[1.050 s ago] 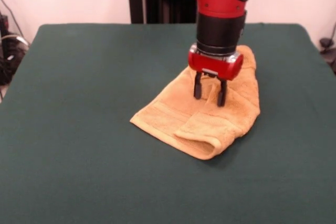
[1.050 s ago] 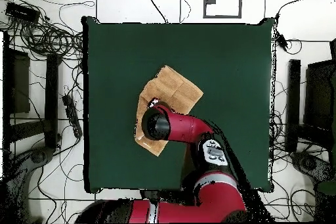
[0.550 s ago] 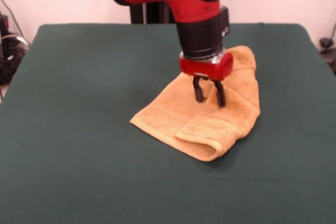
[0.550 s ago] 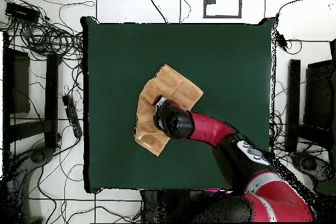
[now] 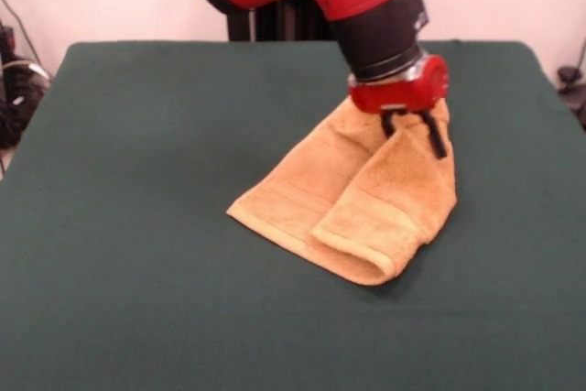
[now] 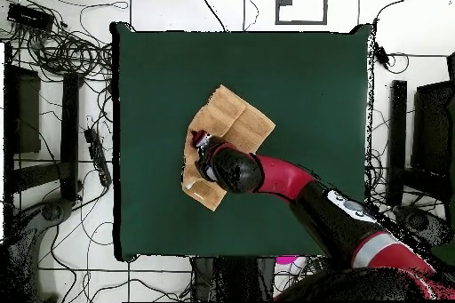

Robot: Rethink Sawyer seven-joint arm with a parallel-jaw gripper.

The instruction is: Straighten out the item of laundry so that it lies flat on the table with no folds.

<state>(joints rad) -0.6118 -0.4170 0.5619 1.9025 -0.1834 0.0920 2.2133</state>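
Towel: folded over on itself, on the surface about midway between its long edges, toward the arm's side; rolled fold at the near corner, far part lifted into a peak.
Pincer: tilted, fingers spread wide, apparently with the towel's raised upper edge between them; cloth hangs taut from it.
Arm: reaches in diagonally over the towel in the overhead view.
Step (judged): lifting a layer to open the fold.
Risk 1: terry between open fingers could slip, dropping the layer back.
Risk 2: both layers may be caught; the whole towel would drag, fold kept.
Risk 3: pulling toward the surface's edge could bunch the cloth.
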